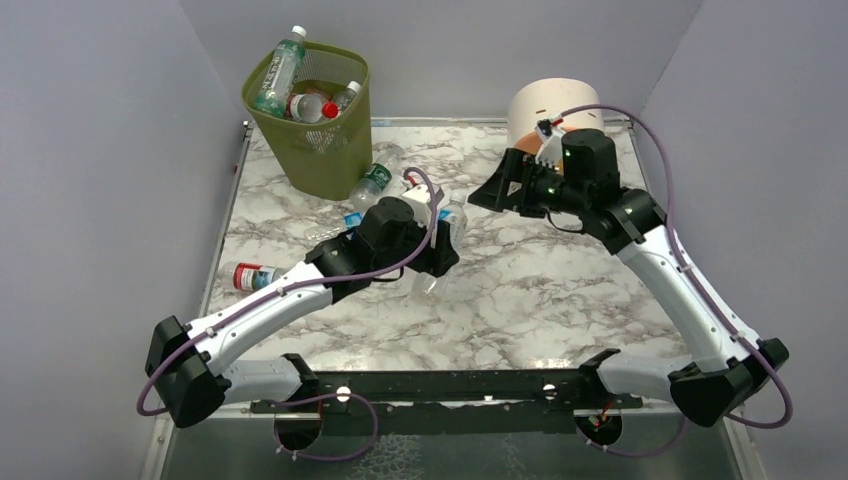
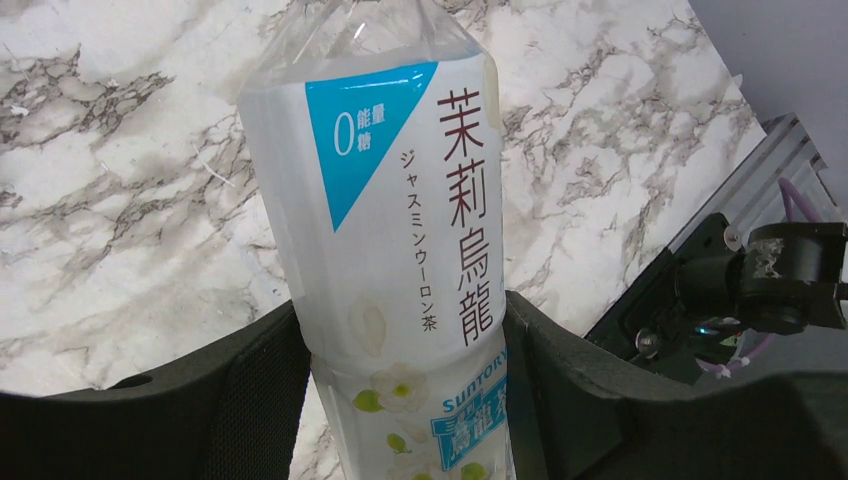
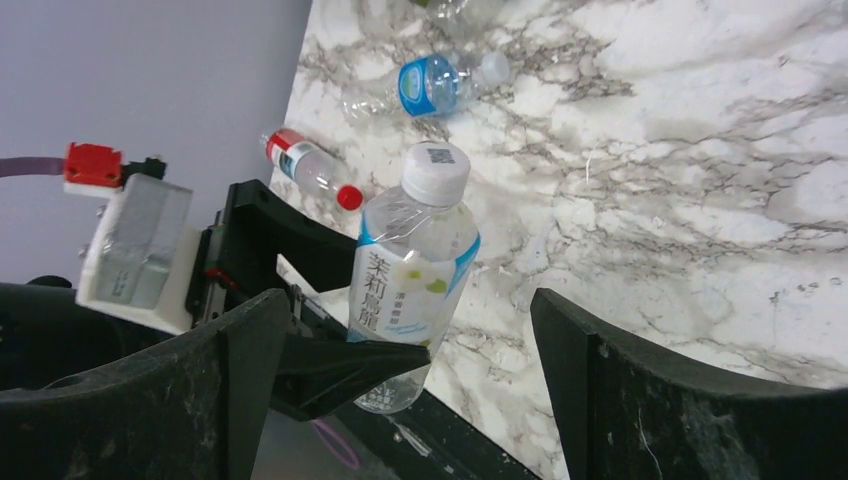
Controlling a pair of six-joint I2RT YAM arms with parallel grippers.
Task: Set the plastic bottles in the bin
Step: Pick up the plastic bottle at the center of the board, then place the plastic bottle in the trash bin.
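Note:
My left gripper (image 1: pixel 438 252) is shut on a clear bottle with a white and blue label (image 2: pixel 395 250) and holds it above the middle of the table; it also shows in the right wrist view (image 3: pixel 413 270). My right gripper (image 1: pixel 492 192) is open and empty, just to the right of it. The olive-green mesh bin (image 1: pixel 320 160) stands at the back left, tilted, with several bottles (image 1: pixel 310 105) inside. A green-label bottle (image 1: pixel 376 180), a blue-label bottle (image 1: pixel 350 220) and a red-label bottle (image 1: pixel 252 275) lie on the table.
A cream cylinder (image 1: pixel 553 105) stands at the back right, behind my right arm. The blue-label bottle (image 3: pixel 435 82) and the red-label bottle (image 3: pixel 305 168) also show in the right wrist view. Grey walls close the table on the left, back and right.

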